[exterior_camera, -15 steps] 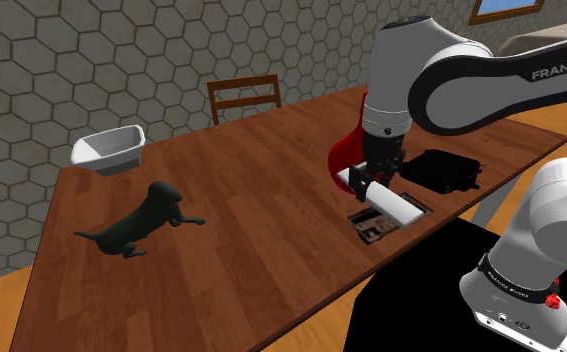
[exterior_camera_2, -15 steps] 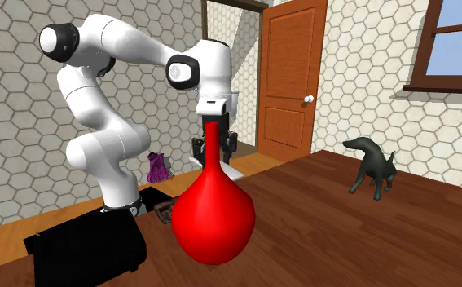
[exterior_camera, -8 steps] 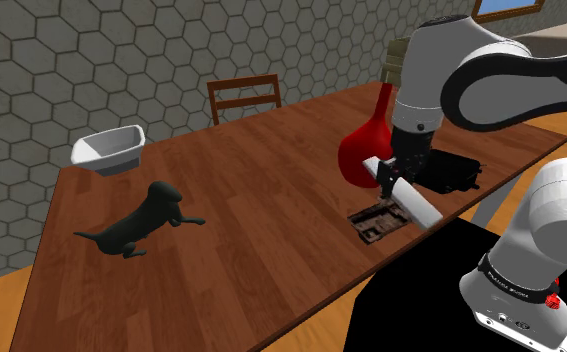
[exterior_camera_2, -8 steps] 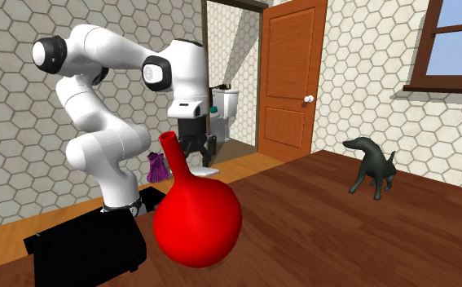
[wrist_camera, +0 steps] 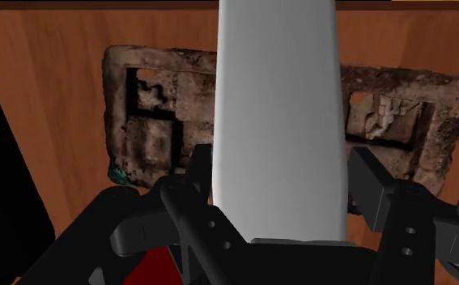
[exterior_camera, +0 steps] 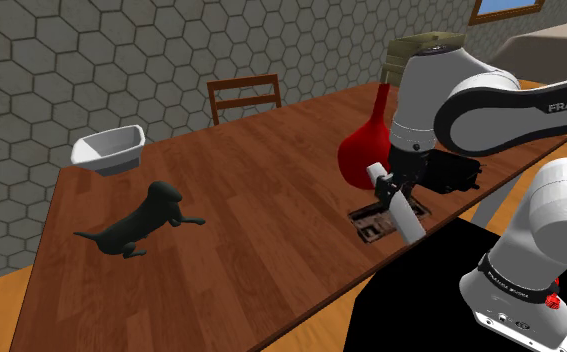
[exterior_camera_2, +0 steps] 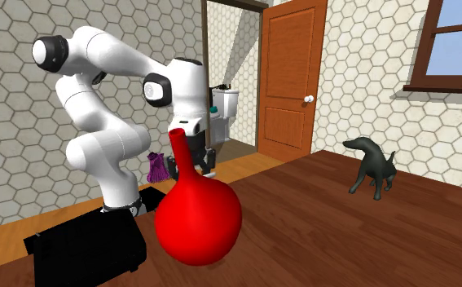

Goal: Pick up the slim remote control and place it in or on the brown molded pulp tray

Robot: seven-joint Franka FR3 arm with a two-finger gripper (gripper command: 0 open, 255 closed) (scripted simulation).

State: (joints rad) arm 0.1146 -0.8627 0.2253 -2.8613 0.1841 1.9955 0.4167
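Note:
My gripper (exterior_camera: 393, 189) is shut on a slim white remote (exterior_camera: 407, 216), clasping it near one end. The remote is held roughly level over the brown pulp tray (exterior_camera: 370, 226), which lies near the table's near edge. In the wrist view the remote (wrist_camera: 276, 113) runs straight out between the black fingers (wrist_camera: 200, 174), crossing the middle of the tray (wrist_camera: 150, 113), whose square pockets show on either side. I cannot tell whether the remote touches the tray.
A red round vase (exterior_camera: 361, 152) with a long neck stands just behind the gripper and fills the foreground (exterior_camera_2: 197, 225) in the second exterior view. A black flat object (exterior_camera: 457, 171) lies beside the tray. Farther off are a dark dog figure (exterior_camera: 137, 224), a white bowl (exterior_camera: 109, 150) and a chair (exterior_camera: 244, 96).
The arm swung toward the shoulder view's right, then settled over the tray. The remote turned sideways while staying roughly level. The red vase's neck went from upright to leaning.

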